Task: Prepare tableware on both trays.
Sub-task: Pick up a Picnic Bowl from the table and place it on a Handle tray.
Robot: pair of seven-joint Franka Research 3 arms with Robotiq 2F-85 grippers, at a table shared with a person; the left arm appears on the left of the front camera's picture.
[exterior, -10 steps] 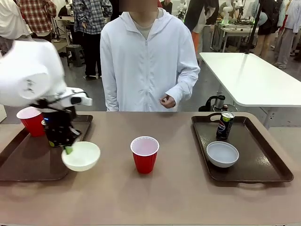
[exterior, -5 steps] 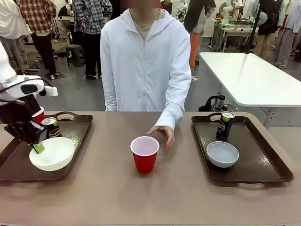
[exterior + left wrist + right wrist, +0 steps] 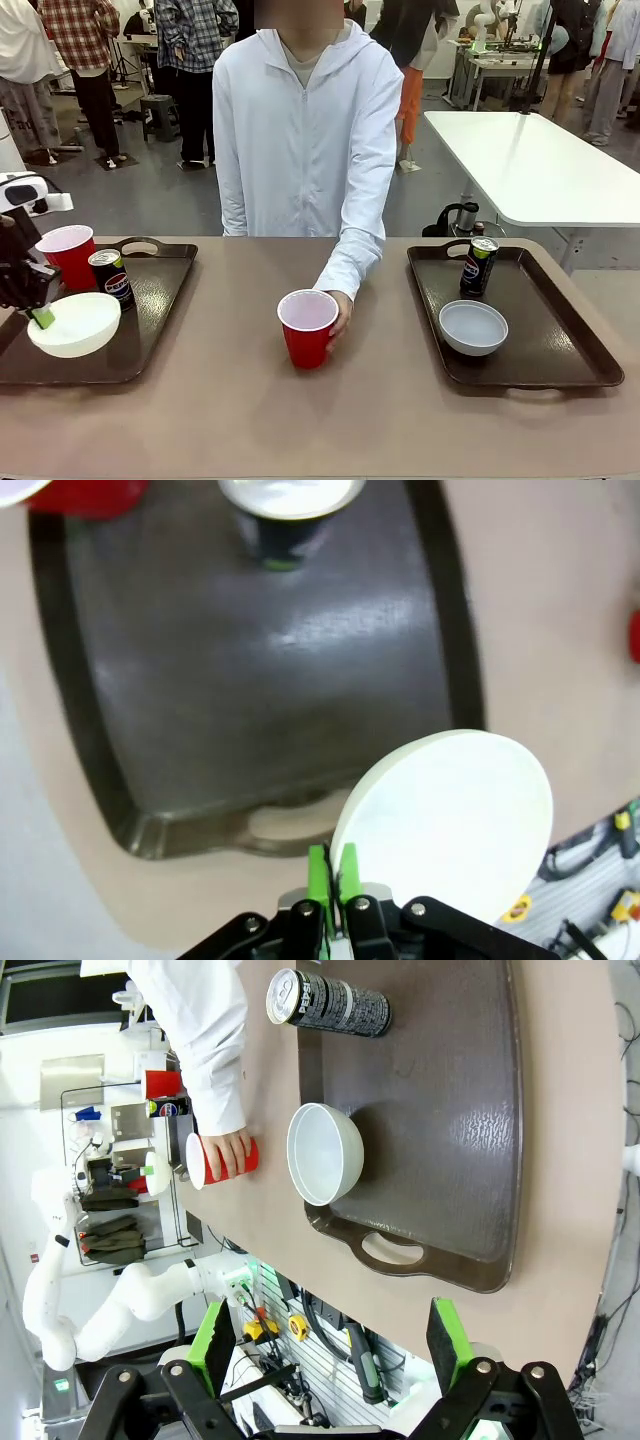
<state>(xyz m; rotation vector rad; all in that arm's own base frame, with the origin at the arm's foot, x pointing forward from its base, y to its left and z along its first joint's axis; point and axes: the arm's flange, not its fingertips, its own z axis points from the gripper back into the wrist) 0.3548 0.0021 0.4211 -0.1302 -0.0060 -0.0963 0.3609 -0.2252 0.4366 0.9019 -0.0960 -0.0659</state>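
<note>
My left gripper [image 3: 42,316] is shut on the rim of the cream-white bowl [image 3: 76,325], holding it low over the near part of the left tray [image 3: 150,315]. A red cup [image 3: 68,255] and a dark can [image 3: 112,278] stand at that tray's far end. In the left wrist view, the green pads [image 3: 320,865] pinch the bowl [image 3: 450,815] above the tray [image 3: 260,680]. The person's hand [image 3: 340,315] grips the middle red cup [image 3: 307,328]. The right tray [image 3: 560,345] carries a can [image 3: 478,265] and a pale bowl [image 3: 473,327]. My right gripper [image 3: 330,1345] hangs open high off to the side of that tray [image 3: 450,1110].
The person stands at the far side, one arm reaching to mid-table. Bare brown tabletop [image 3: 300,420] lies between the trays and along the near edge. A white table [image 3: 540,160] and other people are behind.
My left arm carried the bowl leftward from beside the tray's right edge to over the tray. The person's hand reached down and closed around the middle red cup.
</note>
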